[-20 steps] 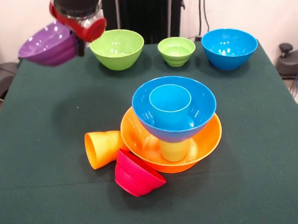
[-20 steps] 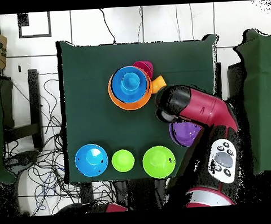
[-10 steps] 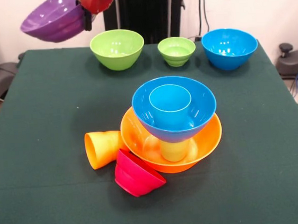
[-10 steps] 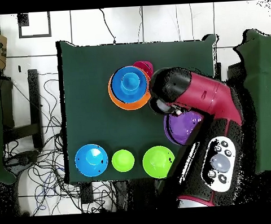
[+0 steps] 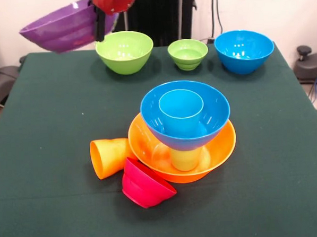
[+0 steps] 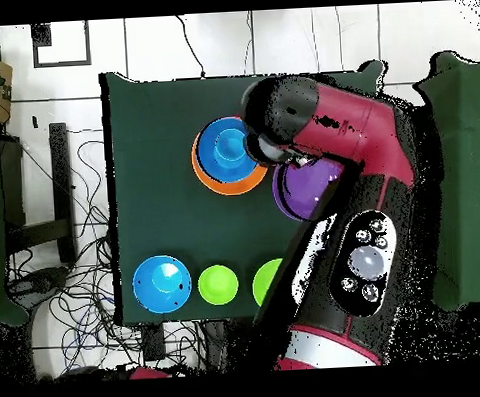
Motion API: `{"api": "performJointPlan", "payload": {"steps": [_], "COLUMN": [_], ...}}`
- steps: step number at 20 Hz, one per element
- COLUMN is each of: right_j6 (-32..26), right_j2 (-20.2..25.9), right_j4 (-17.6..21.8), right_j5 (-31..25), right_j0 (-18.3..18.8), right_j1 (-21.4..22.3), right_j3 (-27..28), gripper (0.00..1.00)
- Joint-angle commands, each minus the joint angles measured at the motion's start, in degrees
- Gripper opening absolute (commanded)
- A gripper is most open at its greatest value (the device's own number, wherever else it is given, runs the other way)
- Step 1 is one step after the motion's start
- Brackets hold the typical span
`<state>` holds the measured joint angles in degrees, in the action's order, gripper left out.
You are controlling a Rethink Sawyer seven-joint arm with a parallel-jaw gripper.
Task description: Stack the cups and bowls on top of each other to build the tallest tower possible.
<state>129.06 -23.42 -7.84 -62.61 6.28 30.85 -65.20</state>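
The arm [image 6: 358, 170] reaches in from the table's edge, its red and black wrist held high above the green cloth [image 5: 53, 129]. The gripper [image 5: 98, 25] — only a dark finger shows below the red wrist cap in the front view — is clamped on the rim of the purple bowl [image 5: 63, 27], which hangs in the air, tilted, well above the cloth. In the overhead view the purple bowl [image 6: 306, 190] lies just beside the tower, partly hidden under the arm, whose wrist covers the tower's edge.

The tower [image 5: 183, 133] stands near the middle of the cloth: a wide orange bowl [image 5: 223, 144] at the bottom, a yellow cup [image 5: 184, 159] standing in it, a blue bowl [image 5: 214, 113] resting on that cup, and a blue cup [image 5: 181, 113] sitting inside the blue bowl.

Touching the orange bowl on the side away from the held purple bowl's row lie two loose pieces — an orange cup [image 5: 110, 157] on its side, and a small red bowl [image 5: 146, 184] tipped over, leaning against the orange bowl's rim.

Beyond the tower, in a row along the far edge of the cloth, stand a large green bowl [image 5: 124, 52], a small green bowl [image 5: 188, 54] and a second blue bowl [image 5: 244, 51], all upright and apart from one another.
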Motion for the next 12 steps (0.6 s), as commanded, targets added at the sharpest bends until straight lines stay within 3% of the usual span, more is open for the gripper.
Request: {"api": "performJointPlan", "payload": {"steps": [1, 12], "right_j6": [14.56, 20.67], "right_j2": [3.95, 2.78], "right_j4": [-2.48, -5.12], "right_j5": [-4.86, -11.07], "right_j0": [-1.64, -3.95], "right_j1": [-6.13, -8.94], "right_j3": [8.47, 14.27], "gripper": [0.00, 0.00]}}
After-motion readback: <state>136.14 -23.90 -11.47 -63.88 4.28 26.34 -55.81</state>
